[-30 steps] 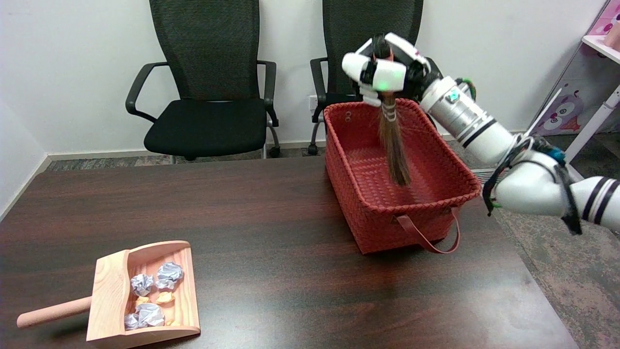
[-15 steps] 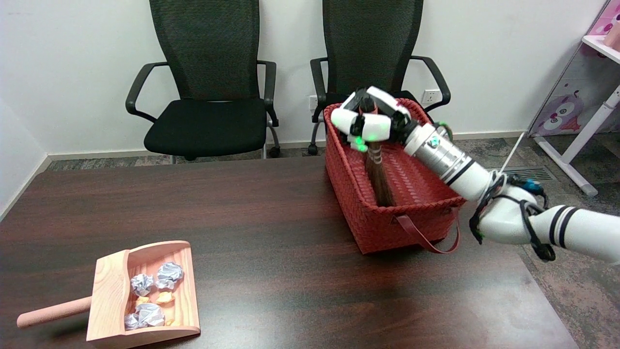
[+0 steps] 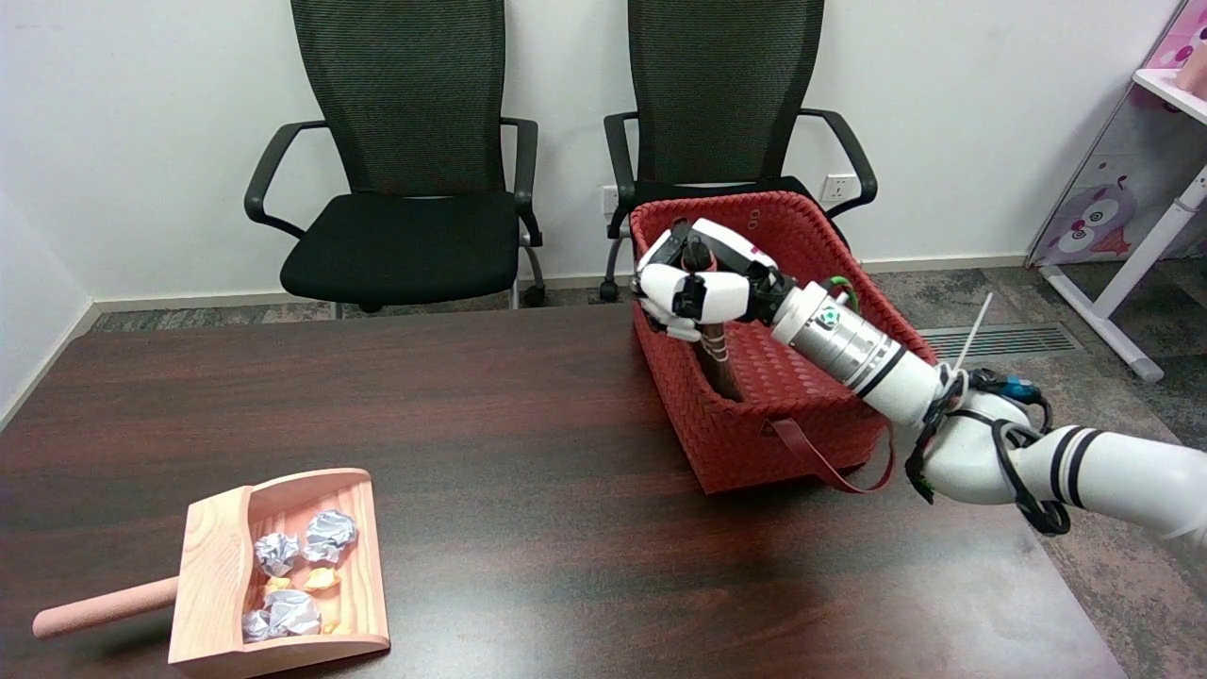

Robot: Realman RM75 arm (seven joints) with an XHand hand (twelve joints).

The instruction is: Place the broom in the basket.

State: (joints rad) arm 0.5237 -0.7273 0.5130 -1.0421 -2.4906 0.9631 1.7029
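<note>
A red woven basket (image 3: 792, 443) with a brown strap handle stands on the right part of the dark wooden table (image 3: 509, 471). My right hand (image 3: 702, 288) hovers over the basket's near-left corner and grips the top of a small broom (image 3: 719, 363). The broom hangs upright, its brown bristles down inside the basket; their lower ends are hidden behind the basket's front wall. The broom's dark handle tip sticks up between my fingers.
A wooden dustpan (image 3: 273, 575) holding several crumpled paper balls lies at the table's front left, handle pointing left. Two black office chairs (image 3: 405, 179) (image 3: 726, 104) stand behind the table. A pink-and-white shelf unit (image 3: 1141, 160) is at the far right.
My right hand has come down and toward the left with the broom, from above the basket's rim to just over its left side. The bristles now reach deep into the basket.
</note>
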